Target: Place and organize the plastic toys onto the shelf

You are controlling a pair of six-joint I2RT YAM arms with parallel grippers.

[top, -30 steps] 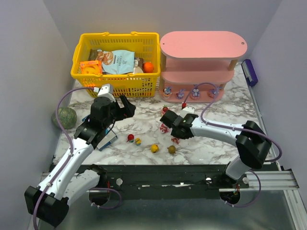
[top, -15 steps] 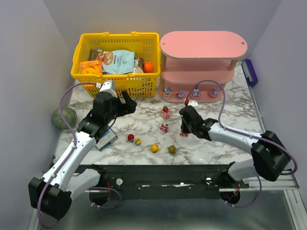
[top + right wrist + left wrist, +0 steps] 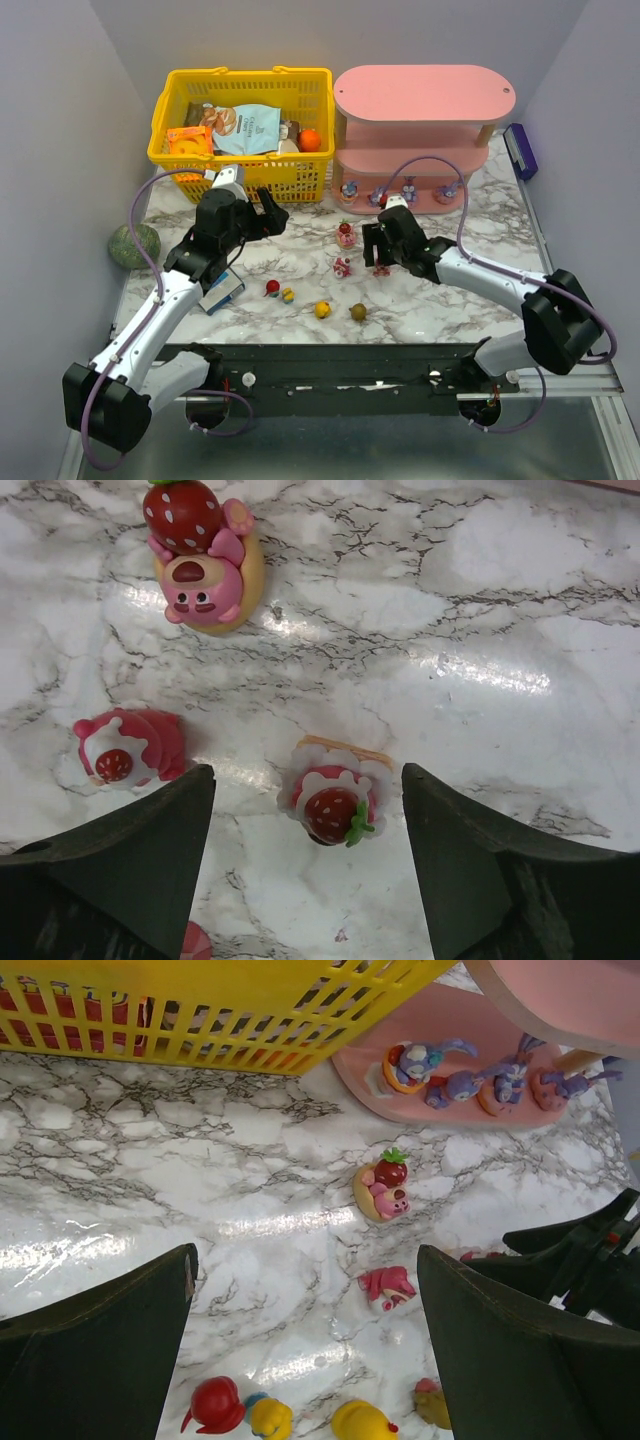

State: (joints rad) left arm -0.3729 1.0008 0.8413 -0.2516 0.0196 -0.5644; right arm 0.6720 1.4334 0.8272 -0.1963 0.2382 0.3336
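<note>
White-and-grey marbled desk (image 3: 300, 225) fills the space between plain lilac walls. At its far edge stand a yellow basket (image 3: 240, 75) of snack packets and, just to its right, the pink shelf (image 3: 425, 92). Four purple bunnies (image 3: 408, 192) stand in a row on the bottom board, also seen in the left wrist view (image 3: 455, 1085); no toys show on the top board, and the middle one is mostly hidden.

The other toys lie on the desk in front of the shelf. A pink bear (image 3: 346, 235) with a strawberry on its body stands nearest the shelf (image 3: 385, 1185) (image 3: 200, 560). Just nearer lies a tipped pink toy (image 3: 342, 267) (image 3: 388, 1285) (image 3: 125, 752). Closer to the arms runs a loose row of round toys: red (image 3: 272, 288), yellow-blue (image 3: 288, 294), yellow (image 3: 322, 310) and olive (image 3: 358, 312).

The right gripper (image 3: 376, 248) is low over the desk, fingers spread wide (image 3: 308, 775). A strawberry cake toy (image 3: 333, 800) sits between them, touching neither.

The left gripper (image 3: 268, 212) hovers in front of the basket, spread apart and empty (image 3: 307, 1260), pointing toward the bear.

A green ball (image 3: 133, 245) rests at the left wall.
</note>
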